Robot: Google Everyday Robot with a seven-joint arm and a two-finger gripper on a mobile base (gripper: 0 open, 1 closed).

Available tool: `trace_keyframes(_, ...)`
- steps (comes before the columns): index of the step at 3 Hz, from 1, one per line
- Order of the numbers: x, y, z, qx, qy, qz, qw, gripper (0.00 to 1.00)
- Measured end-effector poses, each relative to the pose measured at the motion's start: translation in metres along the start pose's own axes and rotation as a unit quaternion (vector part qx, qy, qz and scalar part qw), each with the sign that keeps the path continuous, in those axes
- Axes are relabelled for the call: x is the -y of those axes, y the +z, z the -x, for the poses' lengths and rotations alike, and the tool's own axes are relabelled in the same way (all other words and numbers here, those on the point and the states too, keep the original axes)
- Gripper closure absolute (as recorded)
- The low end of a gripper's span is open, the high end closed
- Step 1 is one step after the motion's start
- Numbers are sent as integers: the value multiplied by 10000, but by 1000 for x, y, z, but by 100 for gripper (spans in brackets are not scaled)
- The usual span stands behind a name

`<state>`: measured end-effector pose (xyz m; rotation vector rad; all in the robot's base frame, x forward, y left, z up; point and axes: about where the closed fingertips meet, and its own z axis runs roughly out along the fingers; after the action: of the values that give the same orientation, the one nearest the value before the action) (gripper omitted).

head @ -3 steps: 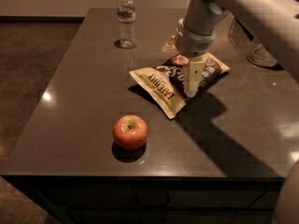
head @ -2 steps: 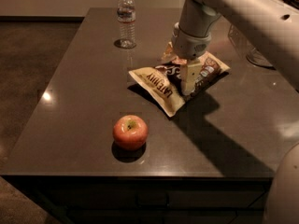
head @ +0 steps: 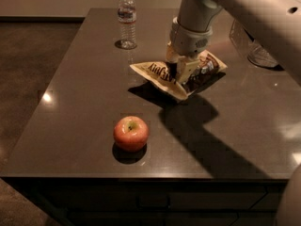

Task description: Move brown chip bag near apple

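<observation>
The pincer (head: 178,73) clamps the brown chip bag (head: 159,74) mid-body — apple (head: 130,133) well apart.

The hand (head: 180,73) gripping the brown chip bag (head: 157,74) has just closed on it and barely moved.

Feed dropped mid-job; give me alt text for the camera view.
The gripper grips the brown chip bag from above, mid-table, with the bag's left end tilted up. The apple sits toward the near edge of the dark table, apart from the bag; a water bottle stands at the far edge.
</observation>
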<state>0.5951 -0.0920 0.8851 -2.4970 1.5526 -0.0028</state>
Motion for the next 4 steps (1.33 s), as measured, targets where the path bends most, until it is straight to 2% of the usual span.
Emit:
trace_keyframes(1,-11,-18,17,44,-223,-63,9997,93)
trace_keyframes(2,-24,-33,35,84,-412,-123,9990,100)
trace_keyframes(3,-40,-35,45,81,-431,-67,9990,100)
trace_keyframes(4,-53,-32,50,63,-325,11,9995,82)
